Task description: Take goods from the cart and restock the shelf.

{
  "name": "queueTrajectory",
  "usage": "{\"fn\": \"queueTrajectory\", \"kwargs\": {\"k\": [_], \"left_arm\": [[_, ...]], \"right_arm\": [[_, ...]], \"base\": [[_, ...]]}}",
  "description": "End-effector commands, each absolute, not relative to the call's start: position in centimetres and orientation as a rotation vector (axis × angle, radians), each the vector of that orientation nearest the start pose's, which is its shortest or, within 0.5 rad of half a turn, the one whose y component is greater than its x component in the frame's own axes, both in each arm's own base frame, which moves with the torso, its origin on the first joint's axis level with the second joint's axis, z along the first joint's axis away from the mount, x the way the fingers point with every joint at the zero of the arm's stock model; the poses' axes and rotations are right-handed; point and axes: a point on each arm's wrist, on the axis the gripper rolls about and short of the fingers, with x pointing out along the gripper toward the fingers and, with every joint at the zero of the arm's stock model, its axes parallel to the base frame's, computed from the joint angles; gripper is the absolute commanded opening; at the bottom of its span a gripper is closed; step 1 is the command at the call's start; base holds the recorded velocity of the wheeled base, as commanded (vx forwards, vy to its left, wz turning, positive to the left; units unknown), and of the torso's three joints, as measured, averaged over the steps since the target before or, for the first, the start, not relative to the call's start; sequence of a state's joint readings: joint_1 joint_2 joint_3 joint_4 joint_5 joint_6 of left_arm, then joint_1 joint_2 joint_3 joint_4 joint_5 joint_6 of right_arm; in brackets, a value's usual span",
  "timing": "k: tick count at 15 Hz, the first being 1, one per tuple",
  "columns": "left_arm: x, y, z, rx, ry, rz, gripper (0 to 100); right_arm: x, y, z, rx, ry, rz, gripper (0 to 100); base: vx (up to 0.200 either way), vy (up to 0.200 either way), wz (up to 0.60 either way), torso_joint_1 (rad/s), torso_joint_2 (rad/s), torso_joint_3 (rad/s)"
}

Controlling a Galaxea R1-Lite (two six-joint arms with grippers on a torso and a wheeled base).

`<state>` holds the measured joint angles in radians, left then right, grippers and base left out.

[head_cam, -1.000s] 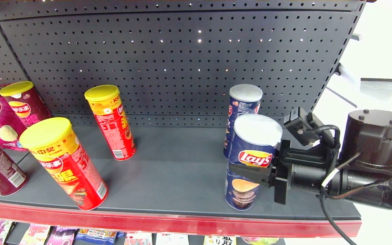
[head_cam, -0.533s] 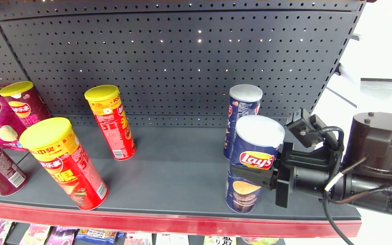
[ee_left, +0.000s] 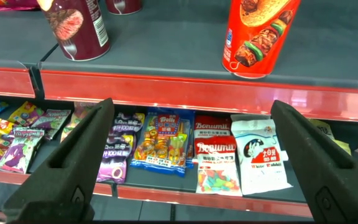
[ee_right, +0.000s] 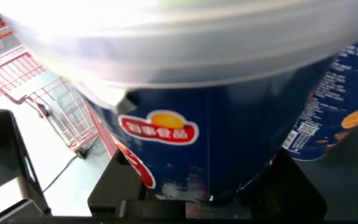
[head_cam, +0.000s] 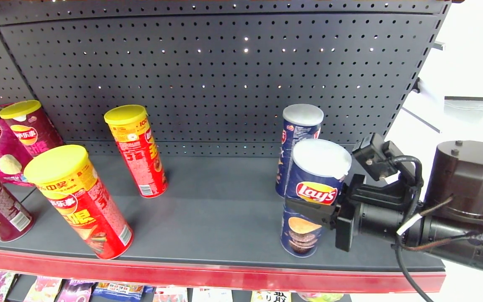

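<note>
Blue can (head_cam: 315, 184): right of centre in the head frame, near the shelf's front edge. My right jaws are clamped on its sides at mid-height, reaching in from the right.
Shelf (head_cam: 216, 218): dark grey board. I cannot tell whether the can's base touches it.
Step in hand: setting the can down, as I judge it. I should keep it upright and lower it until the base sits flat. Then I part the jaws only a little and draw straight out to the right, so no finger drags it.
Second blue can (head_cam: 301, 134): just behind the held one. Pushing deeper would knock it.
Red lip (head_cam: 208, 272): runs along the lower frame, close to the can's foot. A tug toward me could tip the can off.
Front red can (head_cam: 80, 201): lower left, well apart.
Back red can (head_cam: 136, 151): left of centre, no obstacle.
Maroon can (head_cam: 32, 126): far left.
Left jaws: spread wide and empty, facing snack bags (ee_left: 166, 140) on the lower shelf.
</note>
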<state>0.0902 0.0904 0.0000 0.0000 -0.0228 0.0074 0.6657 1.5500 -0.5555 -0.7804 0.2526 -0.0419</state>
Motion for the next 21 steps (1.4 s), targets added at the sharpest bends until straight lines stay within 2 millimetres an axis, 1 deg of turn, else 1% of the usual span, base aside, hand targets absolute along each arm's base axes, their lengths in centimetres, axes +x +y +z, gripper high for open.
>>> {"fn": "queueTrajectory", "kwargs": {"k": [1,3,8,11,21], "left_arm": [[-1.57,-0.19,7.73,0.002,0.092,0.067,100],[-1.57,-0.19,7.73,0.002,0.092,0.067,100],[-1.57,-0.19,7.73,0.002,0.092,0.067,100],[-1.57,-0.19,7.73,0.002,0.092,0.067,100],[-1.57,-0.19,7.73,0.002,0.092,0.067,100]], "right_arm": [[19.1,16.05,17.17,-0.084,0.202,0.929,0],[18.74,16.15,17.22,-0.086,0.195,0.941,0],[18.62,16.27,17.22,-0.084,0.196,0.953,0],[18.27,16.47,16.94,-0.088,0.206,0.97,0],[18.51,16.43,16.61,-0.091,0.218,1.009,0]], "base": [[0.0,0.0,0.0,0.0,0.0,0.0],[0.0,0.0,0.0,0.0,0.0,0.0],[0.0,0.0,0.0,0.0,0.0,0.0],[0.0,0.0,0.0,0.0,0.0,0.0],[0.0,0.0,0.0,0.0,0.0,0.0]]}}
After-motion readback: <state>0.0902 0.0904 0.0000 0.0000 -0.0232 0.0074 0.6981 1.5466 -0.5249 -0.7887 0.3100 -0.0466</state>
